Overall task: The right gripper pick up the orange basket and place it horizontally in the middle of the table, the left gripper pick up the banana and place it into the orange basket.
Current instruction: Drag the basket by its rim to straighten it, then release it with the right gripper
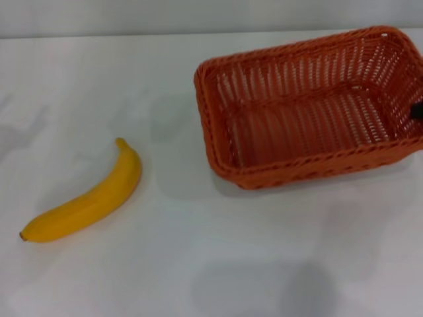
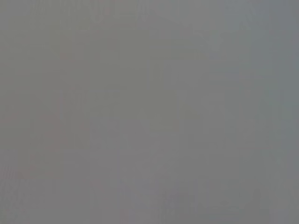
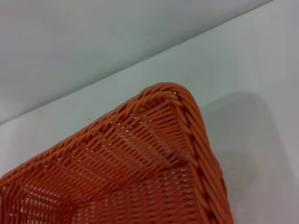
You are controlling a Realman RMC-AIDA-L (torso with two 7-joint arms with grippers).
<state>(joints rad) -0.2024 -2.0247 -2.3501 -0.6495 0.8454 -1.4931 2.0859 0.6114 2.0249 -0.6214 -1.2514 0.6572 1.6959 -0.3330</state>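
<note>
Nearest on the plain white counter (image 1: 218,264), at the near left, lies the curved yellow banana (image 1: 86,198), untouched and well apart from the basket. Farther back on the right stands the burnt-orange woven wicker basket (image 1: 310,105), skewed and empty. A dark bit of the right pincer (image 1: 417,111) shows at its right rim; whether it grips, I cannot tell. The basket step looks in hand: next it needs carrying to the centre, squared. The left pincer is out of sight. Beyond, a pale wall.

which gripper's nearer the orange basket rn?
Right. The right gripper shows as a dark tip at the orange basket's right side. The left gripper is out of the head view; its wrist view shows nothing.
</note>
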